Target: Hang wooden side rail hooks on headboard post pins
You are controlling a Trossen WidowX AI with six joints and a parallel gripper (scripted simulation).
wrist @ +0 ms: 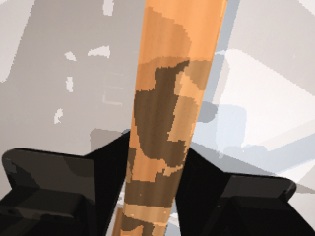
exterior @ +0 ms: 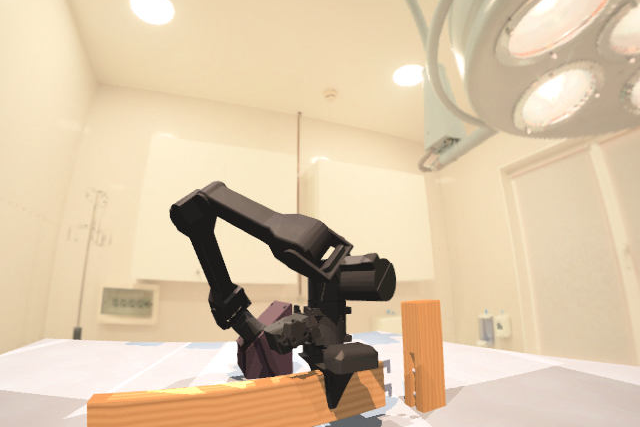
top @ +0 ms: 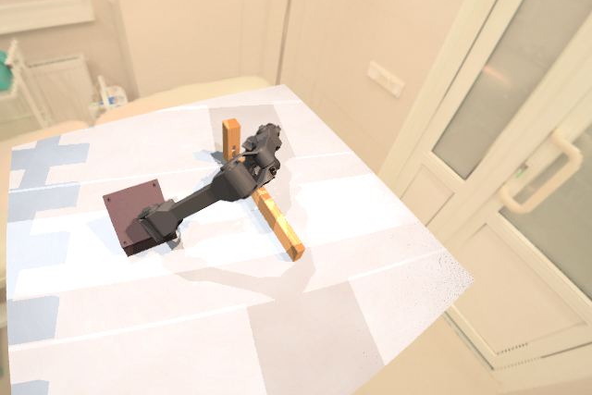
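While the gripper [exterior: 338, 386] [wrist: 153, 137] clamps the wooden rail [top: 279, 223] [exterior: 206, 401] [wrist: 167, 98] near its hooked end, both steel hooks [exterior: 387, 376] sit just beside the upright post [top: 231, 137] [exterior: 426, 350], apart from it.

A hospital-like treatment room, with a big multi-lamp surgical light [exterior: 547, 45] overhead and pale wall cabinets [exterior: 367, 215].

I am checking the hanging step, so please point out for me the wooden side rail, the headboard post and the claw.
wooden side rail [exterior: 206, 401]: exterior view, its long side face.
headboard post [exterior: 430, 350]: exterior view, its front face.
claw [wrist: 153, 137]: wrist view, between its fingertips.
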